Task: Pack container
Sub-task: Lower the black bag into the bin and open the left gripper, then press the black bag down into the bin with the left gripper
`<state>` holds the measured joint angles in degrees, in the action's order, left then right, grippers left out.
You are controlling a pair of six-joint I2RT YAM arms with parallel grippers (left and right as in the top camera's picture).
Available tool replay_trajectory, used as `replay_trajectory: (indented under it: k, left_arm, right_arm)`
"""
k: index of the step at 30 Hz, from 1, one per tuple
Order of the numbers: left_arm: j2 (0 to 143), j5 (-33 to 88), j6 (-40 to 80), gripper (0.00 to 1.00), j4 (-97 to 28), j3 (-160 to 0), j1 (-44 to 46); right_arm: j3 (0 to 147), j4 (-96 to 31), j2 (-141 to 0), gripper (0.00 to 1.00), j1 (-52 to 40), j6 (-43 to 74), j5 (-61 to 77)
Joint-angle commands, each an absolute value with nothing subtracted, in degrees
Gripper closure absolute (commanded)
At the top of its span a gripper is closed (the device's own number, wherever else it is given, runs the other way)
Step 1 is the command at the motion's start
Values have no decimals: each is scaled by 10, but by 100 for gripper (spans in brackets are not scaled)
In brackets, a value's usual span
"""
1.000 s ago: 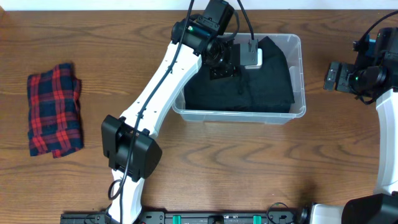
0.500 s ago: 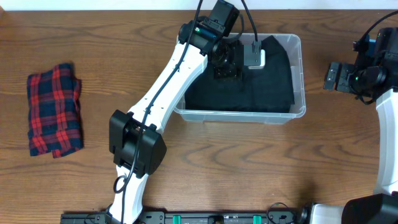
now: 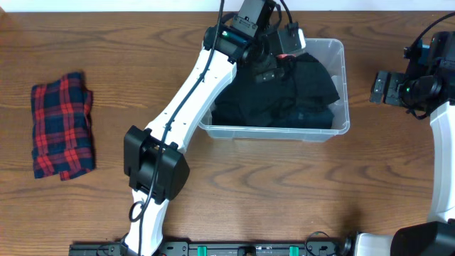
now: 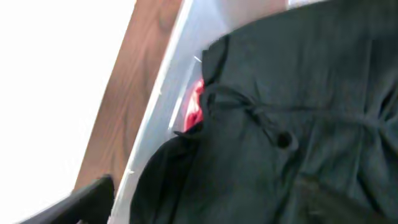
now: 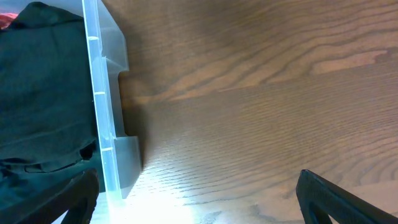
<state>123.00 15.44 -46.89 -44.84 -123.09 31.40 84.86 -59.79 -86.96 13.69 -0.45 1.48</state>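
Observation:
The container (image 3: pixel 344 85), a clear plastic tub, stands at the table's back centre with a black garment (image 3: pixel 302 96) bunched inside it. My left gripper (image 3: pixel 272 65) hovers over the middle of the tub's back edge, open, its jaws wide and nothing between them. In the left wrist view one dark finger (image 4: pixel 87 199) shows at the lower left, beside the tub's rim (image 4: pixel 158 115). The black garment (image 4: pixel 298 124) lies below, and a bit of red fabric (image 4: pixel 194 109) peeks out at its edge. My right gripper (image 5: pixel 208 199) stands open over bare wood, just right of the tub's wall (image 5: pixel 99 106).
A folded red and blue plaid cloth (image 3: pixel 62 124) lies at the table's far left. The right arm's base (image 3: pixel 444 142) rises along the right edge. The left arm (image 3: pixel 185 107) slants from the front edge to the tub.
My left gripper has gone from shut to open and let go of the black garment. It has shifted toward the tub's back edge. The garment now lies more bunched. The right arm has not moved.

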Motion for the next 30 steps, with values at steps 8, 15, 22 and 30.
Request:
replay_trajectory:
  k: [8, 15, 22, 30]
  left_arm:
    - [1197, 128, -343, 94, -486, -1229, 306]
    - [1206, 122, -237, 94, -462, -1221, 300]
    - [1243, 58, -166, 94, -416, -1209, 298]
    - [1343, 15, -137, 94, -411, -1208, 298]
  right_arm:
    - [850, -598, -870, 1, 140, 2, 13]
    - [850, -598, -870, 1, 140, 2, 13]
    - [850, -598, -870, 1, 140, 2, 13]
    - [850, -598, -870, 1, 140, 2, 13]
